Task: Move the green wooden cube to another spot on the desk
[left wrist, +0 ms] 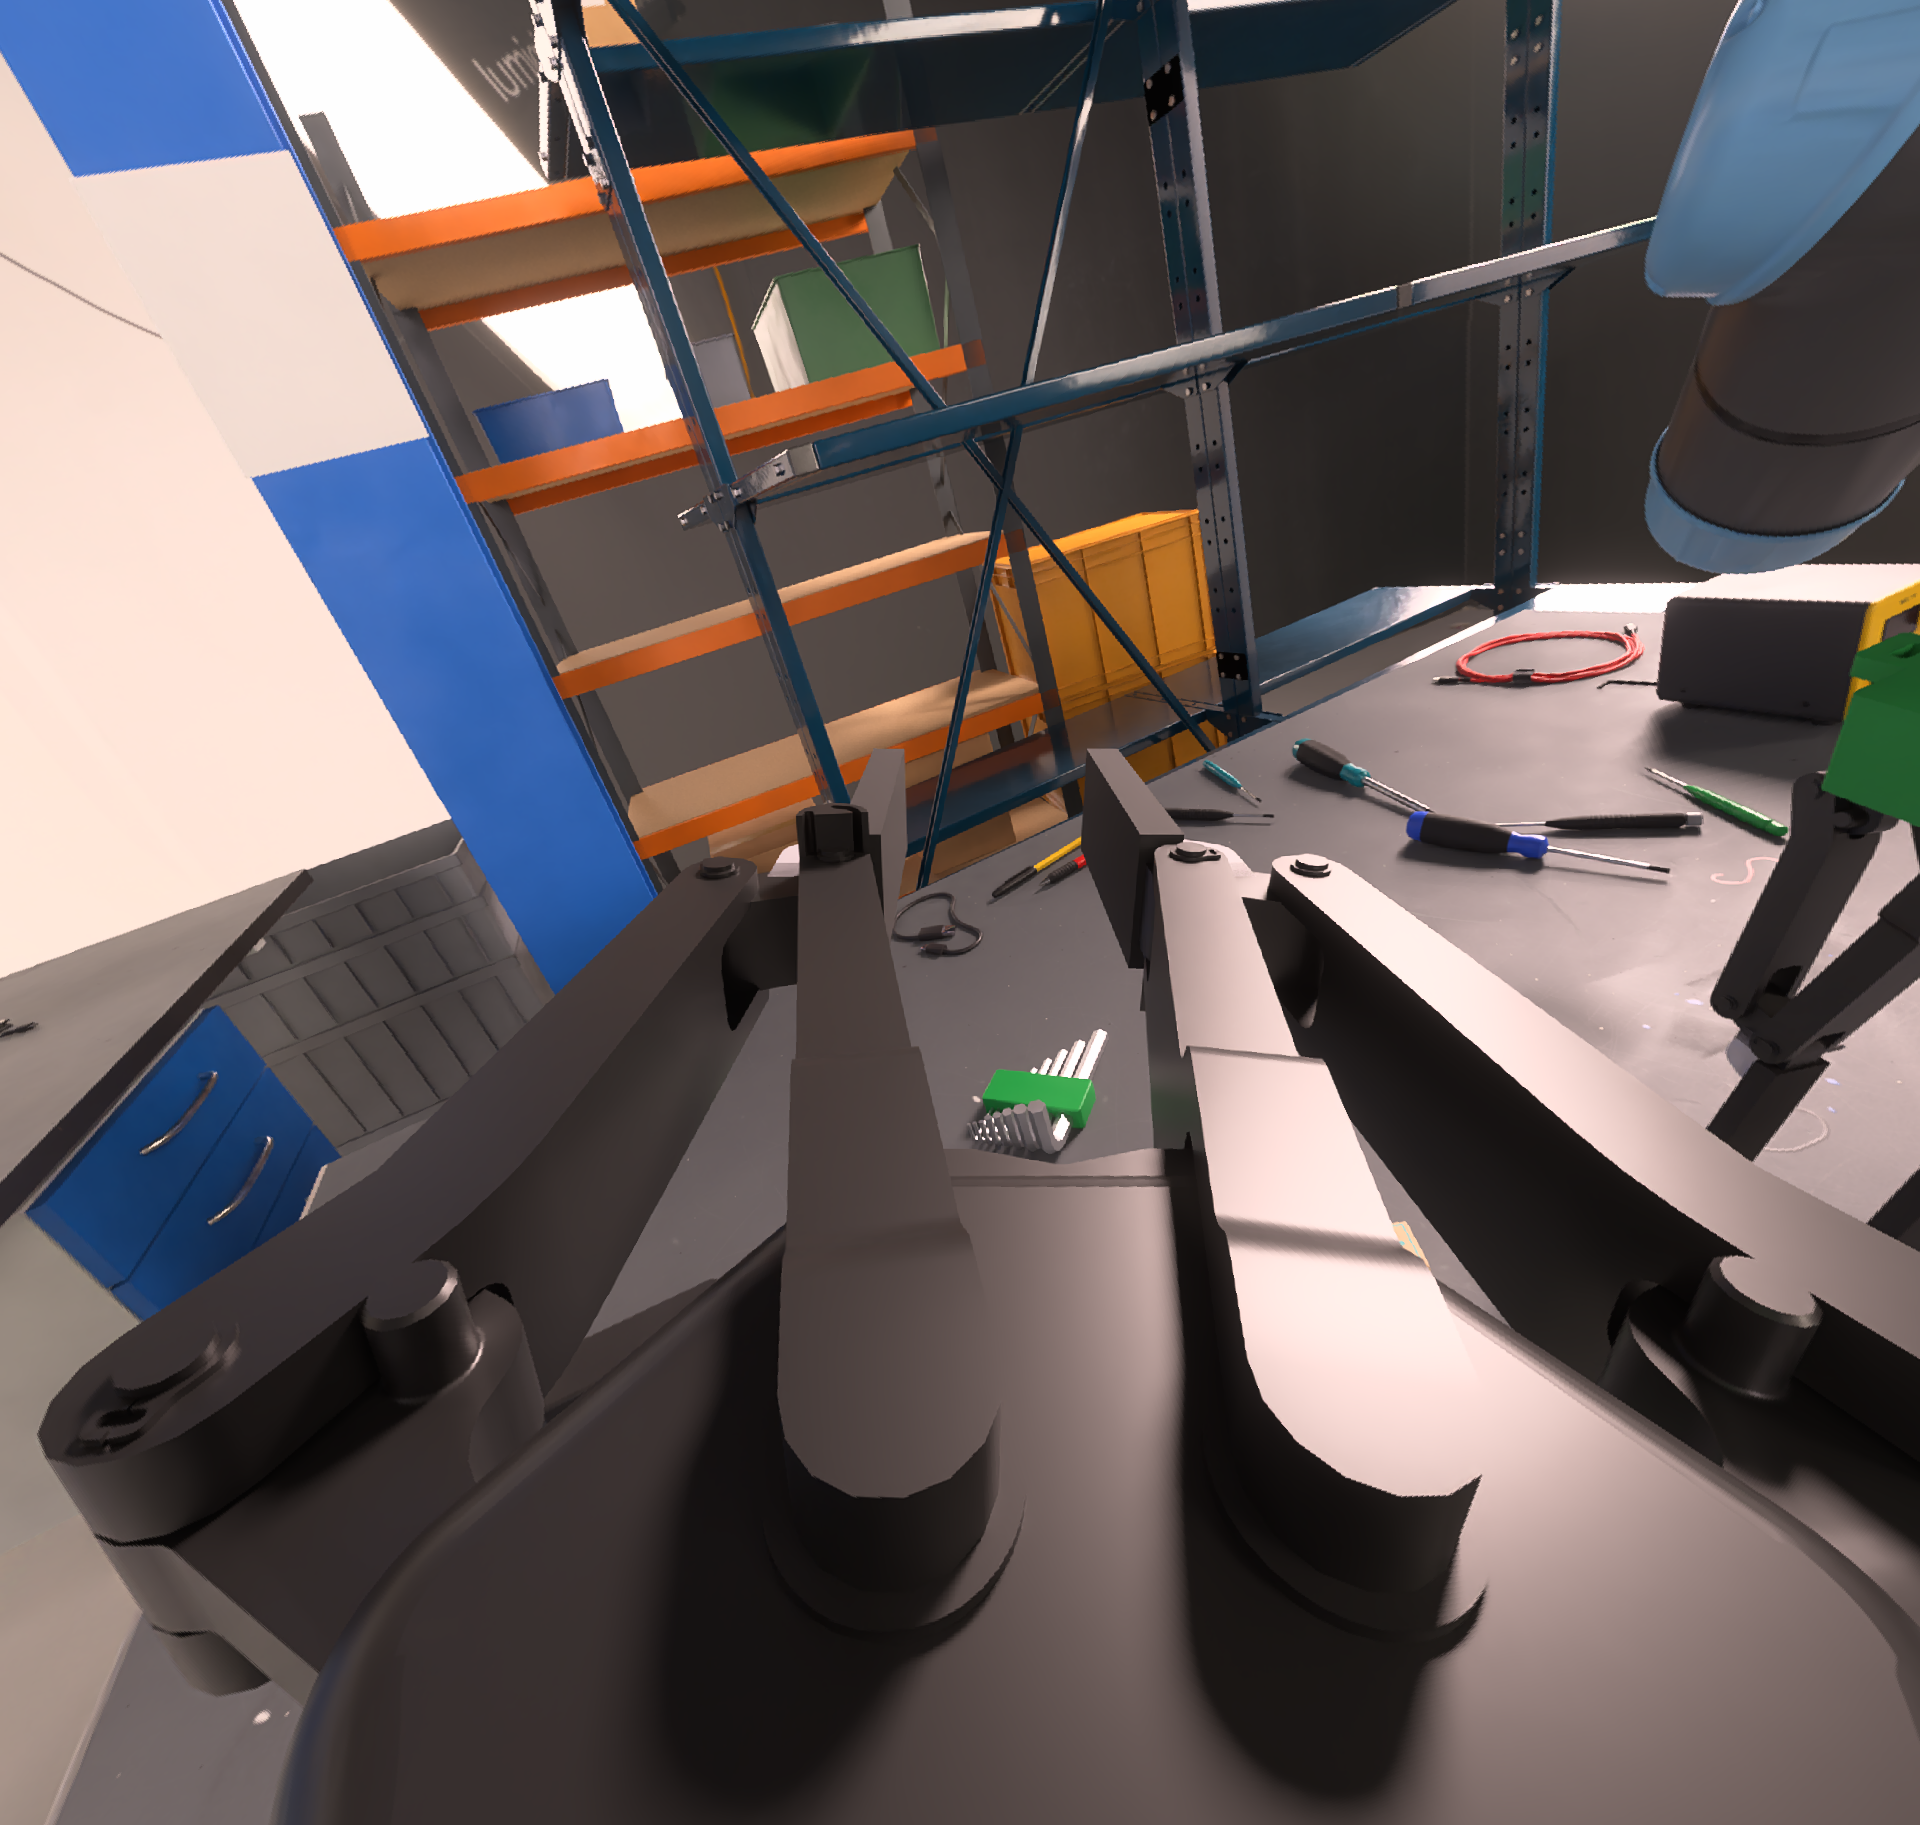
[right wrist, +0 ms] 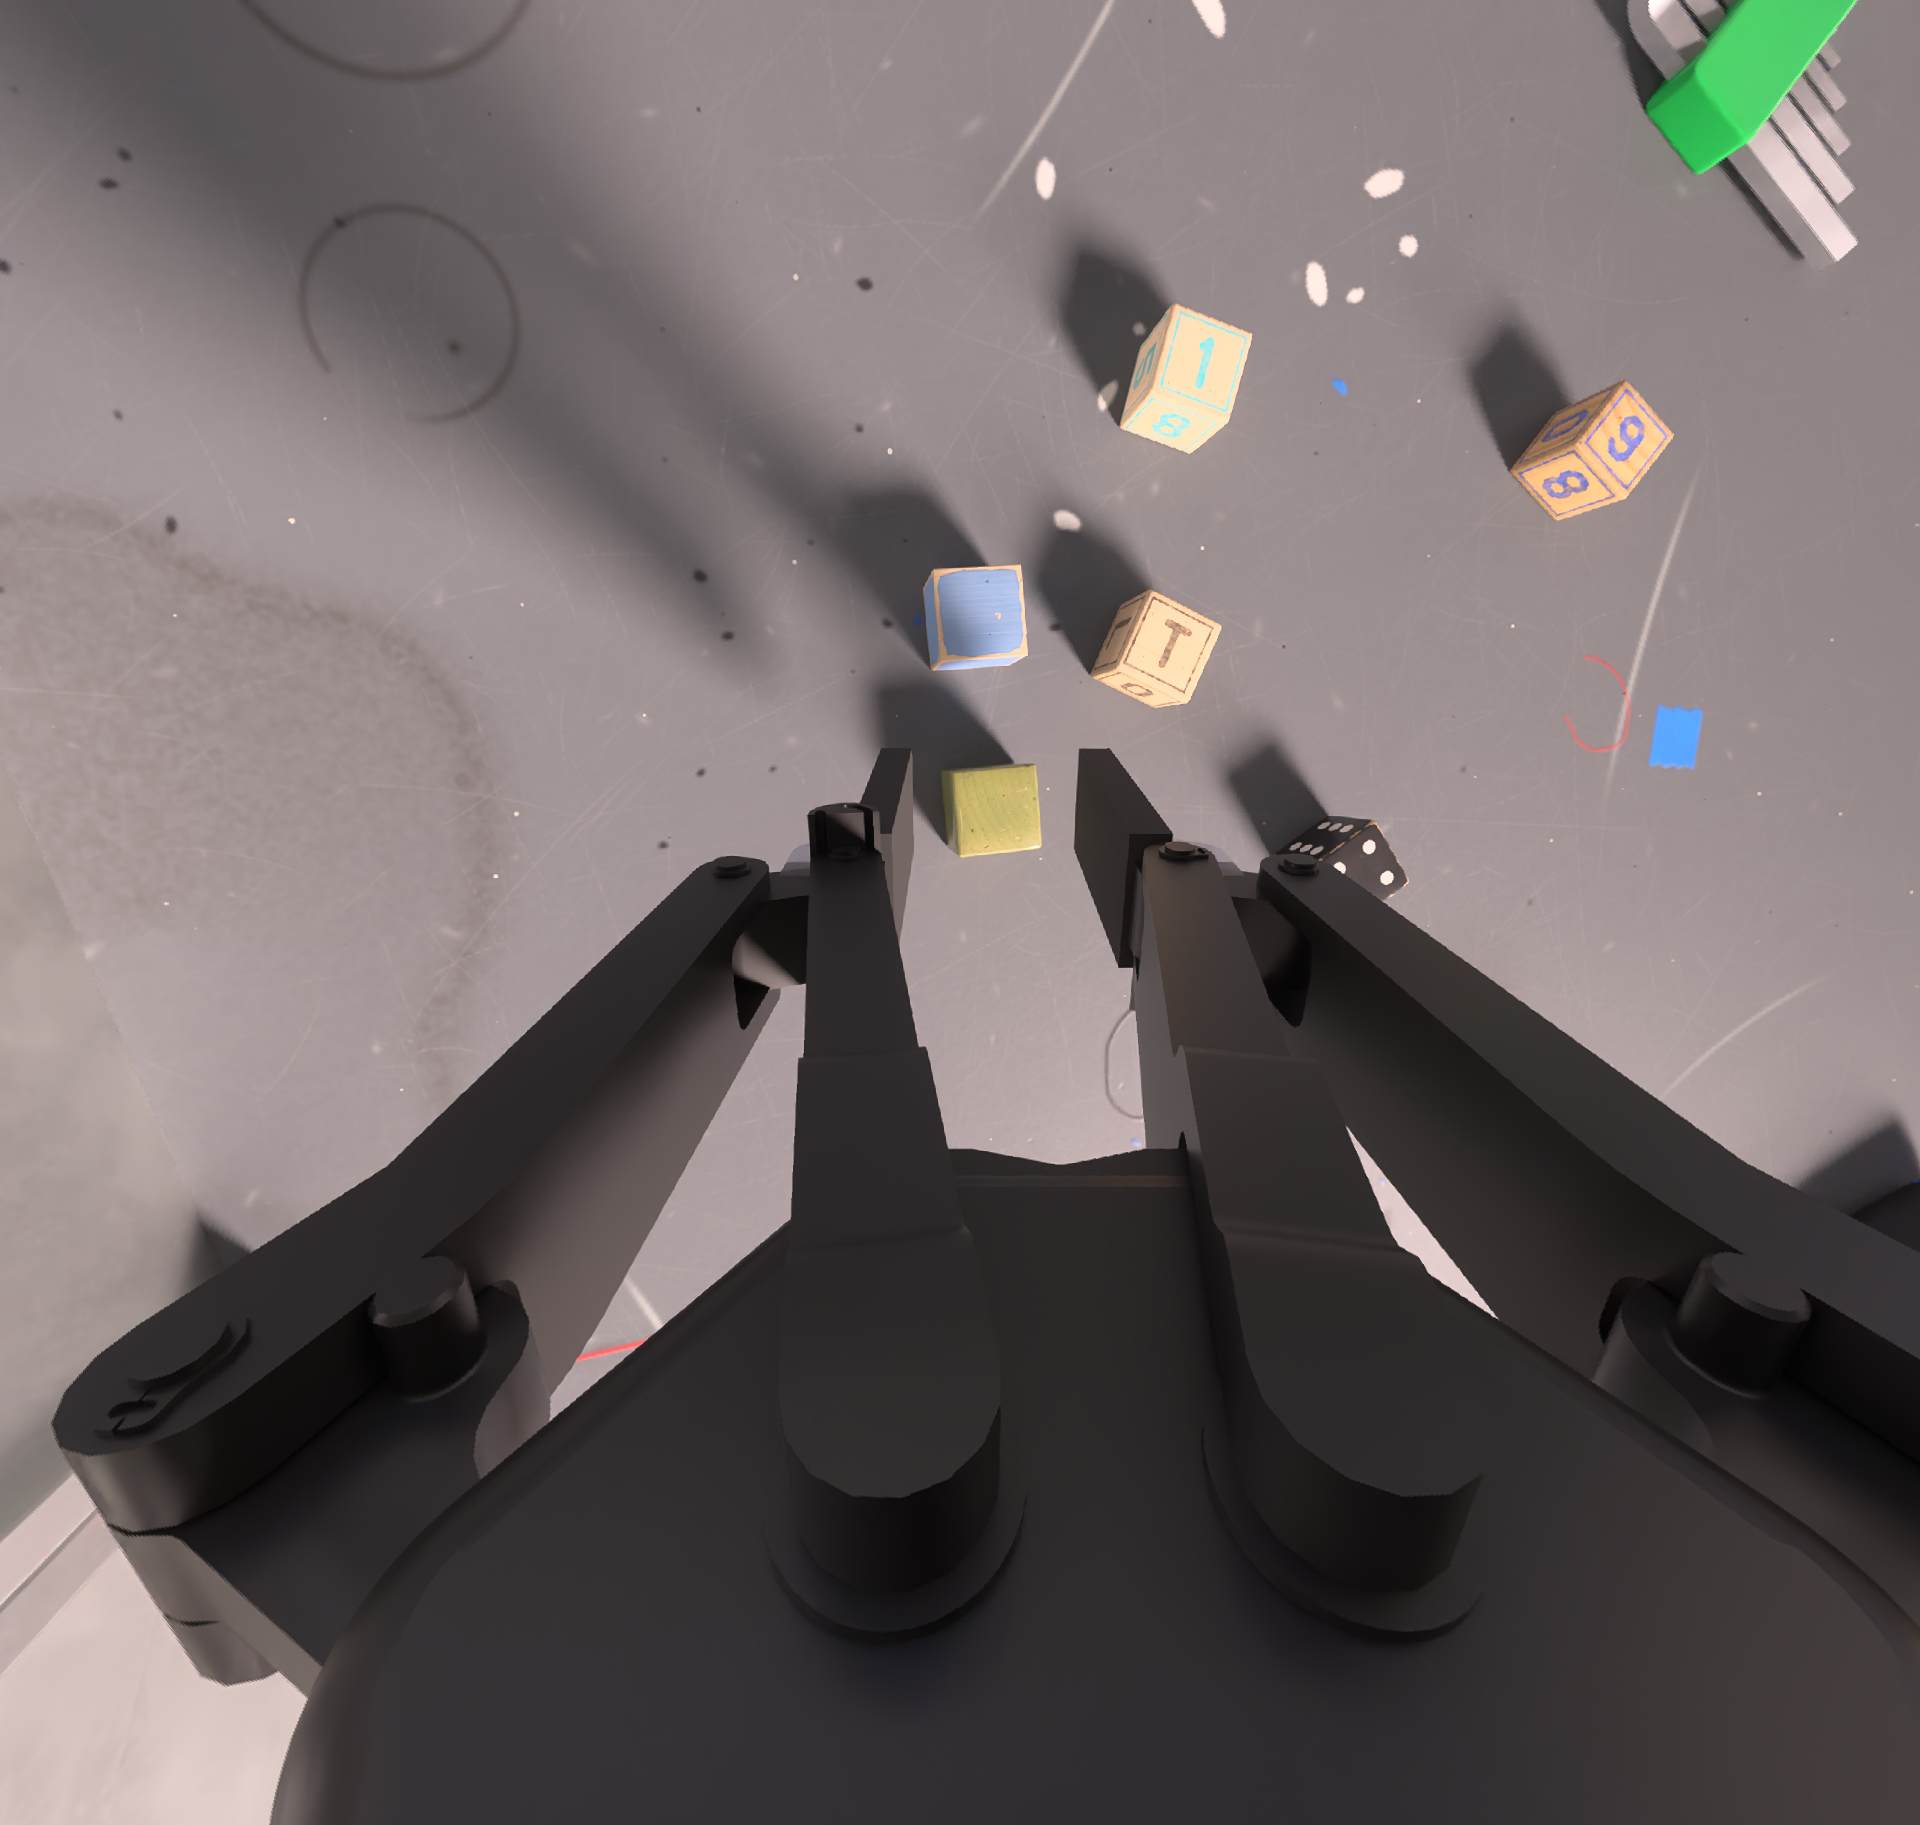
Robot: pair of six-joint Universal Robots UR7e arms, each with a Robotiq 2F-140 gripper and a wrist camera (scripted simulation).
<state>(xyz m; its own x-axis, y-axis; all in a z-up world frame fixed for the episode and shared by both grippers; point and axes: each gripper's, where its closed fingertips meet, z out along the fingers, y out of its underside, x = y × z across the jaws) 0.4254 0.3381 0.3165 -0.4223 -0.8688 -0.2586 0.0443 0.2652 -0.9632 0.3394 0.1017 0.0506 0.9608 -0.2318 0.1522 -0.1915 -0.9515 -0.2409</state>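
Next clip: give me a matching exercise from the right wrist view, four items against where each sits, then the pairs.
Things:
1. green wooden cube
2. black die
3. blue cube
4. hex key set

Places:
A. top right corner of the view
B. between the open fingers of the right gripper
C. just outside the finger on the picture's right
D. beyond the fingertips, beside a lettered block

Pairs: 1-B, 2-C, 3-D, 4-A

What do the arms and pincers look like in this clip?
Both pincers, left and right, are matte black two-finger linkages with round pivot pins and flat rectangular pads. The other arm shows pale blue joint caps on a dark grey tube. No cables or markings visible.
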